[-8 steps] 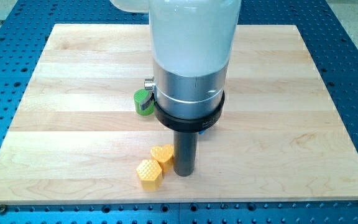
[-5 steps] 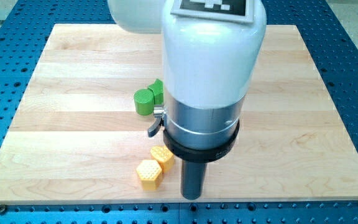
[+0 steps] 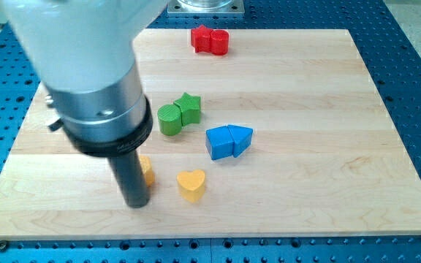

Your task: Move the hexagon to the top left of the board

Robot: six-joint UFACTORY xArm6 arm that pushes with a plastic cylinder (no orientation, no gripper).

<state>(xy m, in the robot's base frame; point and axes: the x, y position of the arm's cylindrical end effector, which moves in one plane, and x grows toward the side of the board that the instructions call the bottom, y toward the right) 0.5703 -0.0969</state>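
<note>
The yellow hexagon [image 3: 146, 169] lies near the board's bottom left, mostly hidden behind my rod; only its right edge shows. My tip [image 3: 137, 205] rests on the board just below and left of the hexagon, touching or nearly touching it. A yellow heart [image 3: 191, 184] lies to the right of the tip, apart from the hexagon. The arm's wide body covers much of the board's left side.
A green cylinder [image 3: 169, 119] and green star [image 3: 188, 107] sit together at the centre. A blue cube [image 3: 219, 142] and blue triangle [image 3: 242, 137] touch to their lower right. Two red blocks [image 3: 209, 39] sit at the top edge of the wooden board [image 3: 327, 109].
The arm has swung from the board's centre and bottom to the left. The hexagon now lies up and to the left of where it was, away from the heart. The blue and red blocks are uncovered.
</note>
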